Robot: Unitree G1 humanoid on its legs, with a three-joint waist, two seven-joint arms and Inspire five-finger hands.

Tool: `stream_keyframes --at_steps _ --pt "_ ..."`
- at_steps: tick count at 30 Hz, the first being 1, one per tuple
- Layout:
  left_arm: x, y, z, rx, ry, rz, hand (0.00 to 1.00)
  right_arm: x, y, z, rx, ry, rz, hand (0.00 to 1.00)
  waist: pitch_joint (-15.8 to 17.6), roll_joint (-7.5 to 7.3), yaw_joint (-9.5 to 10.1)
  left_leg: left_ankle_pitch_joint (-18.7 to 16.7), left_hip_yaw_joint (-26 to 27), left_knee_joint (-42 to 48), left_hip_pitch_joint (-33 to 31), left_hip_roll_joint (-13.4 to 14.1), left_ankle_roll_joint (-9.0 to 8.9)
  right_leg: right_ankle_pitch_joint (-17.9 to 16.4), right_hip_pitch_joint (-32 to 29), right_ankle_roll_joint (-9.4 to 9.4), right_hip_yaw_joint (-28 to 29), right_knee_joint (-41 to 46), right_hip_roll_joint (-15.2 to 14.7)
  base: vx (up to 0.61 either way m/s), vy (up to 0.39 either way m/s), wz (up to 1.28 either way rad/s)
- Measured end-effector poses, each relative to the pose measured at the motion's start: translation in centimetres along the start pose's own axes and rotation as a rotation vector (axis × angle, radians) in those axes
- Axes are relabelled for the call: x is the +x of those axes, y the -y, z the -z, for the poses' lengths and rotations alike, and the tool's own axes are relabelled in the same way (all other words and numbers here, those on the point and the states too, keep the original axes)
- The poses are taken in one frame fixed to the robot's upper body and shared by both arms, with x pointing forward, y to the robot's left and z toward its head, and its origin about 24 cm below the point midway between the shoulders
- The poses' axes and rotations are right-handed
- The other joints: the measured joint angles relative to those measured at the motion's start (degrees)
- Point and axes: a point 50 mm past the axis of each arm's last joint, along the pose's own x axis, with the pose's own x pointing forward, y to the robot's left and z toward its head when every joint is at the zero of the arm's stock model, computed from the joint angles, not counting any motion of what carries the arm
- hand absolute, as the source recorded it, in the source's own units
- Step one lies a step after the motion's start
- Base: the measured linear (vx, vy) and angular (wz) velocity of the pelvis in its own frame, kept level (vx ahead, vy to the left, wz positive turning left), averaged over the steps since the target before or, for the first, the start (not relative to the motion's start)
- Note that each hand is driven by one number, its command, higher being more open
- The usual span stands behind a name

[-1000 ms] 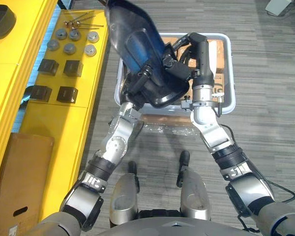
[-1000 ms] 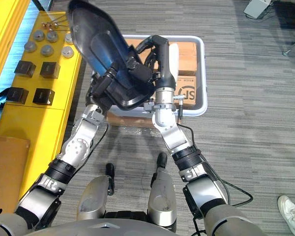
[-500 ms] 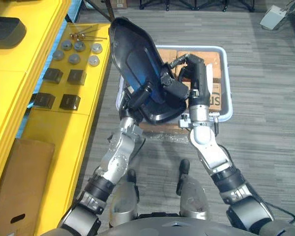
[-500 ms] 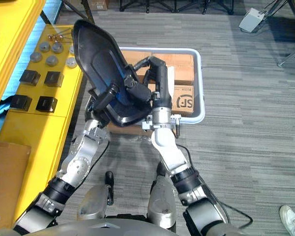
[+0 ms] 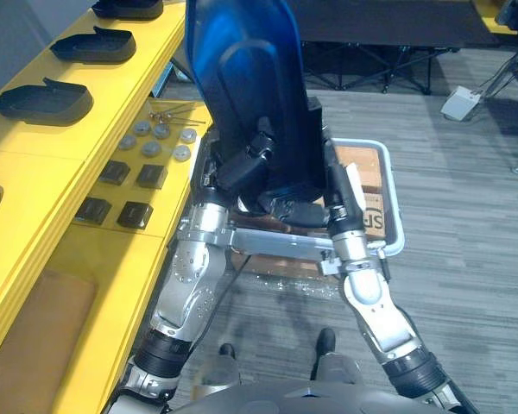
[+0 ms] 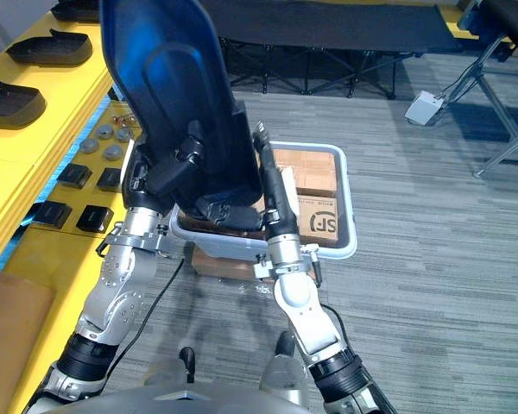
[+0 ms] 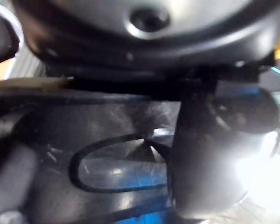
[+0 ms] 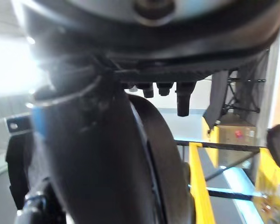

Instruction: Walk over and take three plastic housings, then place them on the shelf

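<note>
1. step in hand: carrying. one plastic housing (image 5: 246, 78), large, dark and glossy with a blue sheen, is held upright in front of the robot, between both hands and above the floor.
2. left hand (image 5: 242, 168): its fingers (image 5: 263, 145) are curled over the lower face of the housing and clamp it.
3. right hand (image 6: 274, 194): it lies flat along the housing's right edge. the fingers look straight and pressed against it, bracing rather than wrapping. the right wrist view is too close to add more.
4. source: a grey bin (image 6: 349, 207) holding cardboard boxes stands on the floor just behind the raised housing. the housing appears clear of it.
5. destination: the yellow shelf (image 5: 34, 164) runs along the robot's left. its upper level carries other dark housings (image 5: 43, 99) in a row. the lower level carries small round metal parts (image 5: 160, 138) and black blocks (image 5: 112, 172).
6. progress, as judged: the pick looks done and the placing is not yet done. i cannot tell which of the shelved housings count toward the three.
7. next move, as judged: turn left and swing the housing over a bare stretch of the upper level, clear of its neighbours. tip it down flat, set it there, then open the left hand.
</note>
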Motion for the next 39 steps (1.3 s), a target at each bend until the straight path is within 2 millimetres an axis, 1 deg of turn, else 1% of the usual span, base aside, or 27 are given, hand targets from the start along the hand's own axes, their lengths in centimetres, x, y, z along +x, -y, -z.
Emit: stream_keyframes --at_steps 2,4,5,6,8,9,11,12,14,18,20,22,23,25,26,28,29,30,31,32,33,34,35,36,37,38,39 --pt "0.0 0.1 -0.2 0.058 0.007 0.002 0.00 -0.2 1.0 -0.7 0.034 0.013 0.037 1.00 -0.8 -0.37 0.01 -0.2 0.5 -0.1 0.4 0.0 0.06 0.2 0.3 0.14 0.4 -0.5 0.1 0.01 0.014 -0.14" --pt "-0.3 0.0 -0.2 0.160 0.021 -0.016 0.00 -0.8 2.2 -1.3 0.090 0.026 0.101 1.00 -1.4 -0.76 -0.13 -0.5 2.0 -0.6 1.6 0.0 0.14 0.4 0.5 0.20 1.7 -0.9 0.2 0.00 0.023 -0.29" --pt "-0.6 -0.1 -0.2 0.176 0.019 -0.023 0.00 -1.1 2.4 -1.4 0.103 0.026 0.112 1.00 -1.7 -0.80 -0.31 -0.5 2.3 -0.8 1.7 0.0 0.16 0.5 0.5 0.24 1.8 -1.0 0.2 0.00 0.018 -0.20" --pt "-1.1 -0.2 -0.1 0.219 0.018 -0.037 0.00 -1.7 2.8 -1.4 0.133 0.020 0.130 1.00 -2.1 -0.92 -1.24 -0.6 2.4 -0.8 1.7 0.0 0.22 0.6 0.5 0.29 1.9 -1.3 0.2 0.01 0.012 -0.13" --pt "-1.8 -0.4 0.1 0.294 0.014 -0.047 0.00 -2.7 3.1 -1.5 0.163 0.013 0.137 1.00 -2.4 -0.82 -1.58 -0.8 3.0 -0.8 1.8 0.0 0.18 0.6 0.5 0.30 2.5 -1.9 0.4 0.01 0.008 -0.15" --pt "-2.1 -0.5 0.1 0.346 0.018 -0.057 0.00 -3.3 3.2 -1.4 0.211 -0.002 0.127 1.00 -2.5 -0.65 -1.87 -0.9 3.3 -0.9 1.9 0.0 0.19 0.7 0.4 0.33 2.8 -2.1 0.4 0.00 0.005 -0.15" --pt "-2.6 -0.6 0.2 0.412 0.020 -0.066 0.00 -4.0 3.0 -1.0 0.289 -0.031 0.115 1.00 -2.8 -0.27 -2.02 -1.0 4.0 -1.0 1.9 0.0 0.21 1.2 0.4 0.33 3.1 -2.9 0.5 0.00 0.011 -0.14" --pt "-2.9 -0.7 0.2 0.429 0.028 -0.074 0.00 -4.4 2.9 -0.9 0.301 -0.045 0.110 1.00 -3.0 -0.09 -2.14 -1.0 4.0 -1.2 1.9 0.0 0.20 1.2 0.3 0.33 3.1 -2.9 0.5 0.01 0.010 -0.07" --pt "-3.4 -0.8 0.0 0.426 0.041 -0.088 0.00 -5.0 2.7 -0.6 0.311 -0.070 0.108 1.00 -3.1 0.13 -2.21 -1.0 4.1 -1.4 1.9 0.0 0.20 1.2 0.2 0.33 3.2 -2.9 0.5 0.01 0.004 -0.02" --pt "-4.5 -1.8 -0.7 0.405 0.083 -0.142 0.00 -6.3 2.4 1.1 0.310 -0.189 0.093 1.00 -5.0 0.15 -2.02 -1.2 5.0 -2.0 2.5 0.1 0.12 1.4 0.1 0.48 4.0 -3.7 0.7 0.04 0.017 -0.09" --pt "-4.7 -2.3 -1.3 0.368 0.104 -0.175 0.00 -6.7 2.3 1.8 0.308 -0.229 0.088 1.00 -5.3 -0.01 -2.02 -1.2 5.1 -2.1 2.6 0.1 0.13 1.4 0.1 0.47 4.0 -3.8 0.7 0.02 0.012 -0.03" --pt "-5.3 -3.2 -2.0 0.286 0.129 -0.234 0.00 -6.8 2.2 2.2 0.308 -0.264 0.077 1.00 -5.3 -0.08 -1.85 -1.2 4.8 -2.2 2.5 0.1 0.15 1.4 0.4 0.47 3.8 -3.8 0.7 0.00 0.008 0.08" --pt "-5.6 -3.6 -2.4 0.238 0.138 -0.273 0.00 -6.8 2.1 2.5 0.309 -0.278 0.066 1.00 -5.3 -0.08 -1.60 -1.2 4.1 -2.1 2.5 0.1 0.18 1.4 0.9 0.47 3.0 -3.9 0.7 -0.01 0.000 0.26" --pt "-6.0 -4.1 -2.6 0.204 0.141 -0.320 0.00 -6.8 1.8 3.1 0.313 -0.300 0.060 1.00 -5.3 -0.08 -1.17 -1.3 2.5 -1.7 2.3 0.0 0.22 1.3 2.1 0.35 1.2 -4.0 0.6 -0.01 -0.006 0.46" --pt "-6.6 -4.9 -3.0 0.222 0.145 -0.370 0.00 -6.5 1.6 3.7 0.312 -0.318 0.046 1.00 -5.3 -0.09 -0.36 -1.2 0.7 -1.5 1.9 0.0 0.25 1.1 3.1 0.21 -0.6 -4.1 0.5 -0.04 -0.018 0.62" --pt "-7.4 -5.8 -3.6 0.254 0.151 -0.422 0.00 -6.1 1.1 4.1 0.314 -0.334 0.022 1.00 -5.3 -0.07 0.82 -1.2 -1.4 -0.9 1.0 -0.1 0.26 0.8 4.0 0.17 -2.9 -4.1 0.4 -0.05 -0.027 0.66" --pt "-8.2 -6.7 -4.1 0.286 0.155 -0.477 0.00 -5.8 0.6 4.3 0.315 -0.346 -0.001 1.00 -5.5 -0.02 2.06 -1.1 -3.3 -0.7 0.2 -0.2 0.28 0.5 4.6 0.19 -4.8 -4.1 0.4 -0.04 -0.041 0.74" --pt "-8.9 -7.4 -4.5 0.311 0.160 -0.529 0.00 -5.5 0.3 4.4 0.317 -0.351 -0.017 1.00 -5.9 -0.04 2.86 -0.9 -4.9 -0.7 -0.5 -0.3 0.48 0.2 4.8 0.21 -6.4 -4.1 0.3 -0.04 -0.053 0.96" --pt "-9.9 -8.3 -5.2 0.343 0.166 -0.597 0.00 -5.2 -0.1 4.6 0.320 -0.356 -0.037 1.00 -6.0 -0.02 4.16 -0.1 -7.1 -0.9 -1.2 -0.4 0.20 -0.1 5.6 0.25 -8.7 -4.1 0.3 -0.02 -0.051 0.85" --pt "-10.4 -8.8 -5.4 0.354 0.166 -0.631 0.00 -5.1 -0.3 4.7 0.319 -0.364 -0.045 1.00 -6.2 -0.01 4.89 0.1 -8.2 -0.9 -1.6 -0.5 0.12 -0.3 6.0 0.27 -9.8 -4.1 0.3 0.00 -0.044 1.04" --pt "-11.9 -9.9 -6.0 0.368 0.162 -0.719 0.00 -4.7 -0.6 5.1 0.318 -0.383 -0.064 1.00 -6.3 0.01 6.88 0.8 -10.9 -1.1 -2.0 -1.0 -0.06 -0.7 7.1 0.38 -12.3 -4.1 0.2 0.00 -0.036 0.91" --pt "-12.8 -10.5 -6.3 0.386 0.157 -0.766 0.00 -4.6 -0.7 5.5 0.319 -0.397 -0.068 1.00 -6.6 -0.10 8.02 1.2 -12.2 -1.1 -2.5 -1.2 -0.09 -0.9 7.5 0.52 -13.7 -4.1 0.1 0.00 -0.025 0.70" --pt "-12.8 -10.5 -6.3 0.386 0.157 -0.766 0.00 -4.6 -0.7 5.5 0.319 -0.397 -0.068 1.00 -6.6 -0.10 8.02 1.2 -12.2 -1.1 -2.5 -1.2 -0.09 -0.9 7.5 0.52 -13.7 -4.1 0.1 0.00 -0.016 0.74" --pt "-14.7 -11.4 -7.0 0.412 0.143 -0.857 0.00 -4.2 -0.9 6.4 0.311 -0.441 -0.079 1.00 -7.3 -0.63 10.64 2.0 -14.8 -1.8 -3.1 -2.0 -0.03 -1.3 8.3 0.89 -16.5 -4.1 -0.3 0.00 -0.005 0.70" --pt "-15.4 -11.7 -7.3 0.430 0.135 -0.885 0.00 -4.2 -0.9 6.8 0.306 -0.457 -0.081 1.00 -7.6 -0.84 11.56 2.2 -15.9 -1.7 -3.6 -2.4 -0.03 -1.4 8.6 1.03 -17.7 -4.1 -0.5 0.00 0.001 1.04" --pt "-16.3 -12.1 -7.6 0.459 0.122 -0.918 0.00 -4.0 -1.1 7.3 0.300 -0.477 -0.086 1.00 -8.0 -1.24 13.17 2.4 -17.7 -1.7 -4.3 -3.1 0.24 -1.6 9.2 1.23 -19.5 -4.1 -0.9 -0.01 0.007 0.70" --pt "-16.7 -12.3 -7.8 0.470 0.119 -0.930 0.00 -3.9 -1.2 7.4 0.301 -0.482 -0.087 1.00 -8.1 -1.41 13.67 2.4 -18.6 -1.7 -4.7 -3.4 0.45 -1.8 9.5 1.22 -20.2 -4.1 -1.0 -0.01 0.010 0.80"
